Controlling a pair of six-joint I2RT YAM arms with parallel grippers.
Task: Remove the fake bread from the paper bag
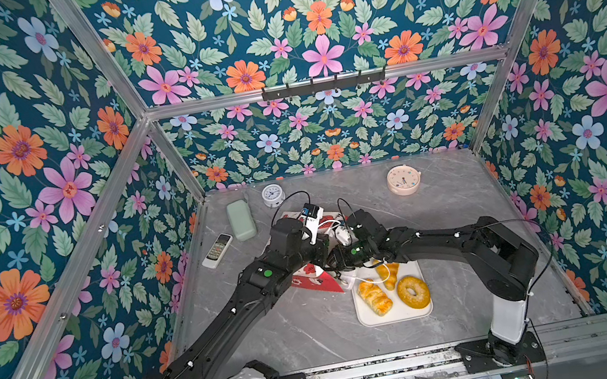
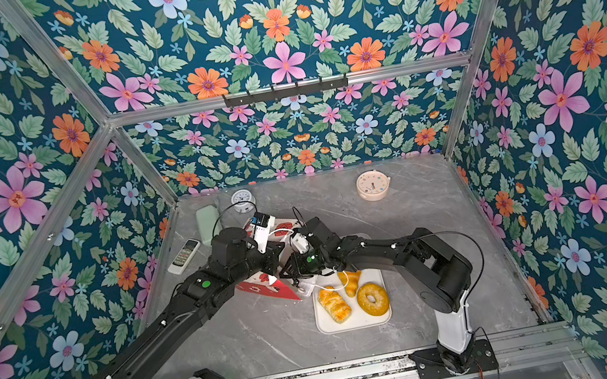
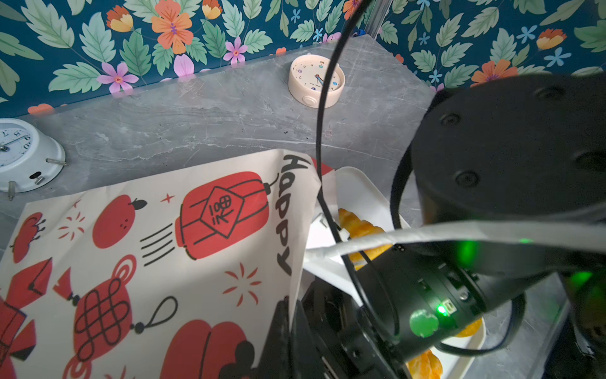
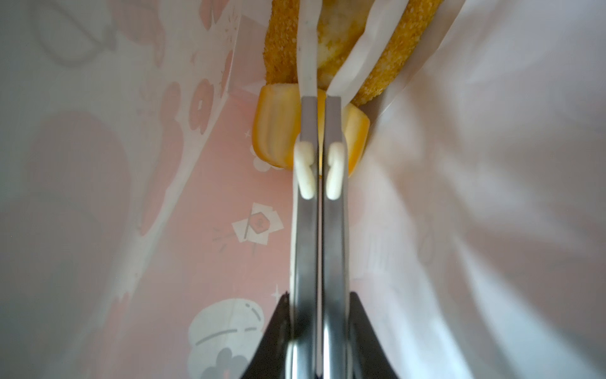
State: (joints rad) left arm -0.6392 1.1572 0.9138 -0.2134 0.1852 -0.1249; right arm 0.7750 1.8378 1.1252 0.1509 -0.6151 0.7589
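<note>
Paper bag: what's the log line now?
left jaws shut on paper bag | right jaws shut on crumb-coated bread inside | tray: bagel, croissant, braided roll

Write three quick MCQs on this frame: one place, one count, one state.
1. Where is the right gripper?
A) inside the paper bag
B) at the back wall
C) off the table

2. How many pastries lie on the white tray?
A) one
B) three
C) five

3. The right gripper's jaws are:
A) wide open
B) shut
C) out of view

Key:
1 A, its wrist view shows bag walls all around.
2 B, the bagel, croissant and braided roll lie there.
3 B, the jaws stand almost together.
</note>
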